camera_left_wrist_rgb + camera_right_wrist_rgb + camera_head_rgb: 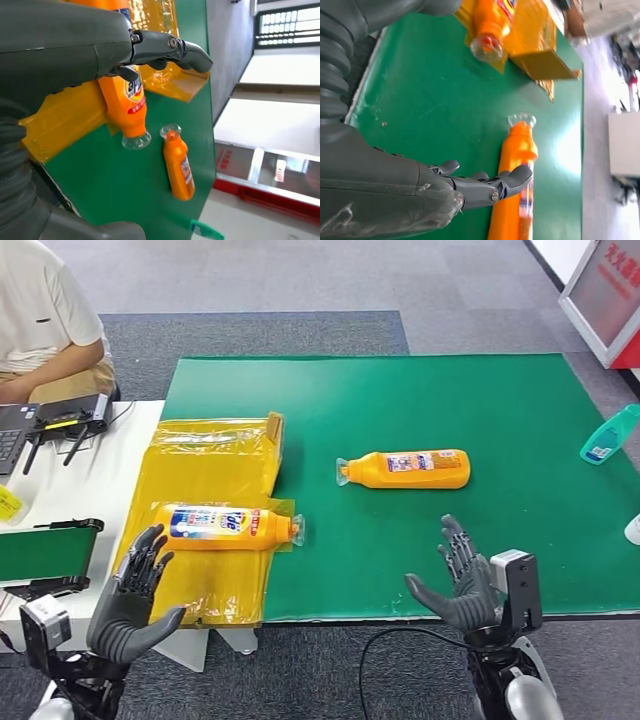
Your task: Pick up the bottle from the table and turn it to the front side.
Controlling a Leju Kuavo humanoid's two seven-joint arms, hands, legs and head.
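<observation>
Green matting (483,400) covers the table; a yellow plastic sheet (219,465) lies at its left edge. On that sheet one orange detergent bottle (226,525) lies flat, another (407,469) on the mat. Both look rigid, smooth, probably slippery; gripping mid-body seems safest. Left hand (132,595) and right hand (460,580) hover empty, fingers spread.

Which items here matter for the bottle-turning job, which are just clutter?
Job:
- orange bottle on the yellow sheet
- orange bottle on the green mat
- left robot hand, open
- right robot hand, open

Lying about:
- teal bottle
- laptop
- yellow sheet
</observation>
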